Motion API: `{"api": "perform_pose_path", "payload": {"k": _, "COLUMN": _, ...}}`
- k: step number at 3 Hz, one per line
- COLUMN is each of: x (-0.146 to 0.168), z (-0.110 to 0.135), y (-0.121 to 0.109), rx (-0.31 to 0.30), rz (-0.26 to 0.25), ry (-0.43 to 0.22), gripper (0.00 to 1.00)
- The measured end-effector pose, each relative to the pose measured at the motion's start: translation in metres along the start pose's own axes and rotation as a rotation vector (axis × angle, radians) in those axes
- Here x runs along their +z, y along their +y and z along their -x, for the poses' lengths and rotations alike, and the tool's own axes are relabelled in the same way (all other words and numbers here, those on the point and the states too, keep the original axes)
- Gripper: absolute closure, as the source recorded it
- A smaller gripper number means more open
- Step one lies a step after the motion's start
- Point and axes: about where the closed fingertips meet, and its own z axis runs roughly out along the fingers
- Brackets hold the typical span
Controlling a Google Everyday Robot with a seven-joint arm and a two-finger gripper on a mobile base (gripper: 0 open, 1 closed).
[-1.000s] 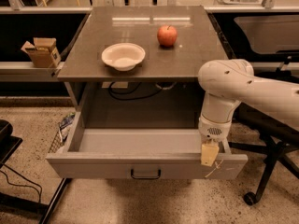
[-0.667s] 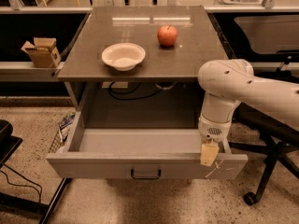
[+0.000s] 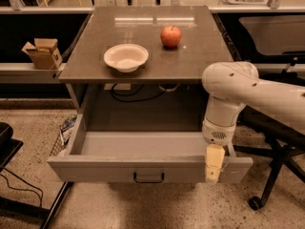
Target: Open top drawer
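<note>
The top drawer (image 3: 95,170) is grey and stands pulled far out from under the table, its inside bare. Its flat front carries a small black bar handle (image 3: 148,178) in the middle. My gripper (image 3: 214,166) hangs from the white arm (image 3: 248,92) at the drawer's right front corner, its pale yellowish tip overlapping the drawer's front rim. It is well to the right of the handle.
A grey table (image 3: 190,56) above the drawer holds a white bowl (image 3: 126,57) and a red apple (image 3: 170,36). A cardboard box (image 3: 42,53) sits on a shelf at left. An office chair base (image 3: 271,185) stands at right. Cables (image 3: 133,95) hang under the table.
</note>
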Motion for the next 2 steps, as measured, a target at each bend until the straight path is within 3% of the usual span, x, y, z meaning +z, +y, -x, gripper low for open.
{"api": "perform_pose_path", "payload": {"k": 1, "x": 0.011, "z": -0.012, "y": 0.011, "rx": 0.020, "rz": 0.045, "ry": -0.011, "gripper": 0.03}}
{"api": "perform_pose_path", "payload": {"k": 2, "x": 0.037, "z": -0.038, "y": 0.042, "rx": 0.074, "rz": 0.153, "ry": 0.008, "gripper": 0.26}}
